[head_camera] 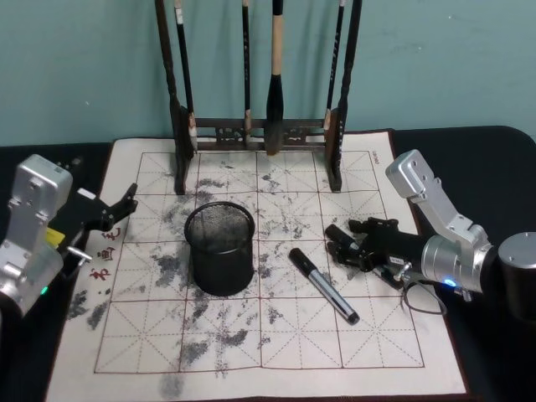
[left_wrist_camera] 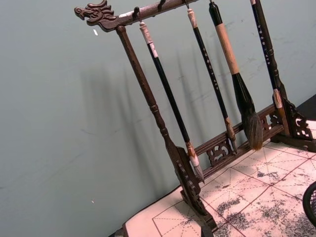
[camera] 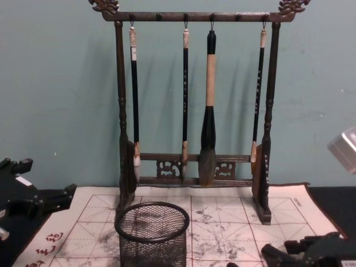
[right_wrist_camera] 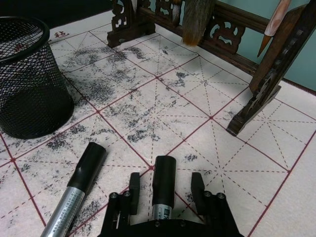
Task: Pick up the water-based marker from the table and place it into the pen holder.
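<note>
Fingers [right_wrist_camera: 197, 183] of the right gripper [head_camera: 343, 243] stand apart around one water-based marker [right_wrist_camera: 164, 182] on the felt mat [head_camera: 276, 352], not touching it. A second marker [head_camera: 325, 286] lies beside, right of the pen holder [head_camera: 220, 249]. The left gripper [head_camera: 126, 205] is parked at the mat's left edge.

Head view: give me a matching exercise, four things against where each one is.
Things:
1. pen holder
2. free marker
3. brush rack
4. left gripper

Places:
A. at the left edge of the mat
B. along the mat's back edge
C. upright near the mat's middle
D. lying flat, just in front of the right gripper

Pairs: 1-C, 2-D, 3-B, 4-A
</note>
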